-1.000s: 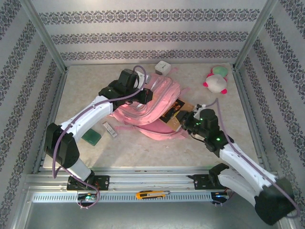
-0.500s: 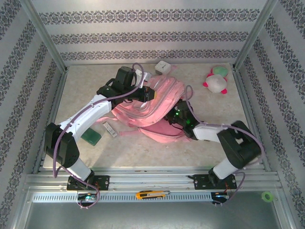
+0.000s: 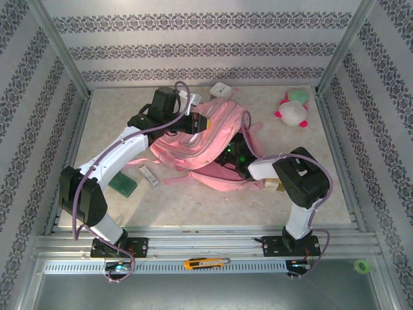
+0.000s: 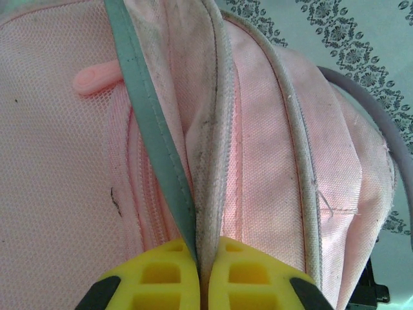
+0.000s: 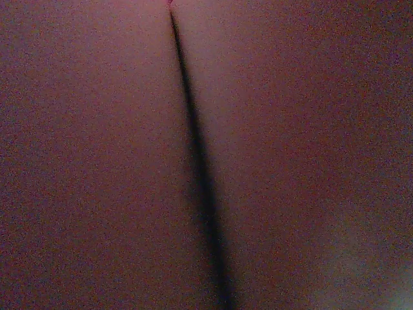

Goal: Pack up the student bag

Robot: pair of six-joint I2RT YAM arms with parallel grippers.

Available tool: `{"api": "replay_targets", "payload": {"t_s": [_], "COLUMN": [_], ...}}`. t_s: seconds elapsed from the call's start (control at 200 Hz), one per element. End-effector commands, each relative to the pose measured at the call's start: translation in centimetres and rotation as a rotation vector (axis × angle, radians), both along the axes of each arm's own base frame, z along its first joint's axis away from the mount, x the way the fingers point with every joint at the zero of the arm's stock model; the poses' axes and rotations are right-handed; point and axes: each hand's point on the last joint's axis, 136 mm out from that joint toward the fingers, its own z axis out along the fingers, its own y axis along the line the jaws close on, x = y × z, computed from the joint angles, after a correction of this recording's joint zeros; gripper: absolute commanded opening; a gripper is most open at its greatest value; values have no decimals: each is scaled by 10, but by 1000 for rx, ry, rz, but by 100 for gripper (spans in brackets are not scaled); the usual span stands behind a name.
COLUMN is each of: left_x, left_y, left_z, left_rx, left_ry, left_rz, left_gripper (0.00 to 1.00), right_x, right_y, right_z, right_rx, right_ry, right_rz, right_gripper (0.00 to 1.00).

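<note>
The location is an enclosed robot test cell of the laboratory type. Aluminium profile posts (image 3: 61, 55) frame three walls of striped patterned wallpaper (image 3: 193, 51). The beige stone-look surface (image 3: 193, 203) ends at aluminium rails (image 3: 206, 240) along its near edge. The left arm base (image 3: 119, 247) and right arm base (image 3: 289, 245), both cabled, are bolted there. A slotted cable duct (image 3: 77, 266) runs alongside the rails.

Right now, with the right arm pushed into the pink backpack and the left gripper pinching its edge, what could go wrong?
1. The left gripper pinches only a thin seam of the student bag; a slip would probably drop the opening onto the right arm.
2. In the right wrist view the fabric is dark and close, so work in there is near blind.
3. The right arm's cable arches beside the bag's flap and may snag on withdrawal.
</note>
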Motion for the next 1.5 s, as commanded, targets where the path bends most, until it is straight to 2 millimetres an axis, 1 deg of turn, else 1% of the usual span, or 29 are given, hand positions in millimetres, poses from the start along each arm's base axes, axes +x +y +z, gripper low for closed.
{"api": "replay_targets", "payload": {"t_s": [0.0, 0.105, 0.345, 0.48, 0.56, 0.694, 0.744, 0.799, 0.914, 1.099, 1.169, 1.174, 1.179, 1.219, 1.309, 1.414, 1.494], "left_x": [10, 12, 15, 13, 13, 13, 12, 12, 12, 12, 13, 13, 13, 14, 14, 13, 12], "left_y": [-2, 3, 14, 14, 15, 15, 15, 15, 15, 12, 12, 12, 12, 12, 11, 9, 9], "left_z": [69, 63, 38, 34, 31, 28, 28, 30, 34, 39, 41, 42, 42, 43, 45, 45, 44], "left_rx": [-105, -69, 40, 50, 50, 56, 56, 53, 46, 31, 26, 25, 24, 21, 12, 9, 10], "left_ry": [-211, -220, -219, -214, -210, -202, -202, -207, -215, -217, -221, -222, -223, -225, -228, -222, -218], "left_rz": [-21, -13, 2, -11, -8, -9, -12, -10, -9, -19, -17, -18, -16, -15, -15, -24, -32], "left_gripper": [0, 0, 0, 0, 0, 0, 0, 0, 0, 0, 0, 0, 0, 0, 0, 0, 0], "right_x": [-2, -13, -50, -67, -74, -85, -87, -89, -86, -63, -54, -54, -52, -48, -38, -26, -17], "right_y": [-9, -23, -59, -77, -80, -82, -81, -76, -63, -48, -39, -38, -37, -32, -23, -16, -11], "right_z": [-6, -3, 17, 24, 29, 45, 49, 49, 43, 28, 25, 22, 25, 23, 13, 6, 4], "right_rx": [-44, -74, -154, -187, -177, -179, -175, -170, -180, -194, -184, -187, -182, -178, -169, -156, -155], "right_ry": [20, 29, 35, 34, 31, -2, -7, -5, 5, 15, 12, 17, 10, 8, 15, 13, 3], "right_rz": [10, 9, 9, -6, 5, 29, 33, 42, 58, 46, 58, 59, 59, 66, 69, 60, 63], "right_gripper": [55, 59, 65, 66, 65, 61, 58, 52, 47, 45, 46, 46, 45, 46, 44, 36, 28]}}
